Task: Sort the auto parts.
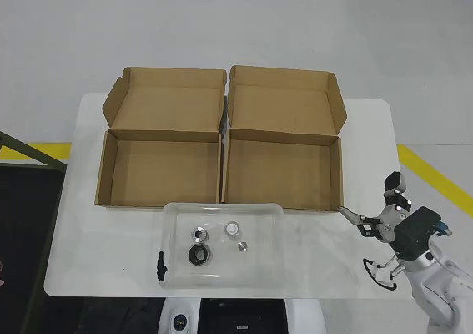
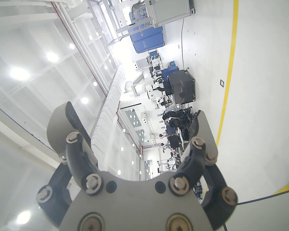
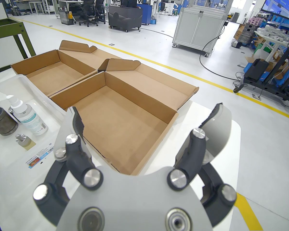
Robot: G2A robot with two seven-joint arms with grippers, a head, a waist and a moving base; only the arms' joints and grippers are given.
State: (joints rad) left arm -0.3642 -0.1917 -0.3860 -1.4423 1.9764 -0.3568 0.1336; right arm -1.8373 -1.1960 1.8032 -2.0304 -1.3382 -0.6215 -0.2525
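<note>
Brown boxes (image 1: 161, 171); bearing (image 1: 198, 254) seemingly black.

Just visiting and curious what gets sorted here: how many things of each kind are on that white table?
Cardboard boxes: 2
Clear tray: 1
Metal parts in the tray: 3
Spray bottle in the tray: 1
Total: 7

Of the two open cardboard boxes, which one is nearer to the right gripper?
The box on the robot's right: its near corner lies just in front of the right gripper, while the other box sits beyond it.
</note>
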